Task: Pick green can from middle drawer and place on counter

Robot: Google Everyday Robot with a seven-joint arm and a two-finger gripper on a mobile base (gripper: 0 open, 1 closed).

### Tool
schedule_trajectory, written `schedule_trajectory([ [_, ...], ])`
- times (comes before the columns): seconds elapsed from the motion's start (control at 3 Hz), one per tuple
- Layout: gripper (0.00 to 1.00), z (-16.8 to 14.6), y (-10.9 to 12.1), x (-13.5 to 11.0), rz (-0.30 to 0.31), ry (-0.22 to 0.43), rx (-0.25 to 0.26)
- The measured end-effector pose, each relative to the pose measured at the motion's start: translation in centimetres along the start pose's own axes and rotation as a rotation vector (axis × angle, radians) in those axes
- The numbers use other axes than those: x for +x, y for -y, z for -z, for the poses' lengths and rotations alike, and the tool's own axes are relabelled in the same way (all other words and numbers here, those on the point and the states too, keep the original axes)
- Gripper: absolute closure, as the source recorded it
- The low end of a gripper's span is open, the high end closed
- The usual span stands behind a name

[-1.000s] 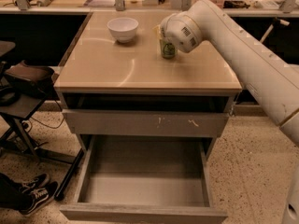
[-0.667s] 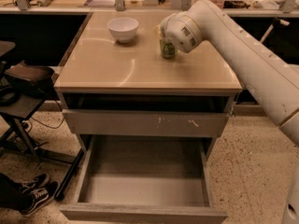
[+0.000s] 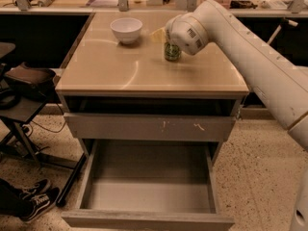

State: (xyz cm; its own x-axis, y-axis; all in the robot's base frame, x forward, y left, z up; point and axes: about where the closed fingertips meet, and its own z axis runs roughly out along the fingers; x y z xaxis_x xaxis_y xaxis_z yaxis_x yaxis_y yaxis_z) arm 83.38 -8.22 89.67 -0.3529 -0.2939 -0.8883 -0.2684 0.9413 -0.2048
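Claw (image 3: pixel 169 42) upper middle, at green can (image 3: pixel 172 53) on beige worktop (image 3: pixel 144 73), behind bulky wrist (image 3: pixel 191 32), can't tell grip. White bowl (image 3: pixel 126 30) left. Middle drawer (image 3: pixel 149 182) open, speckled floor (image 3: pixel 262 177).

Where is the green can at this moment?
In the camera view, the green can stands on the counter, around its middle and to the right of the white bowl, with the gripper at its top.

A white bowl (image 3: pixel 126 29), a scratched drawer front (image 3: pixel 120 127) and black sneakers (image 3: pixel 39 202) show
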Motion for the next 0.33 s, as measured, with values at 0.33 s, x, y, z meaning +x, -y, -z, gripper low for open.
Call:
schedule_trajectory([
  [0.33,0.0,0.0,0.0,0.0,0.0,0.0,0.0],
])
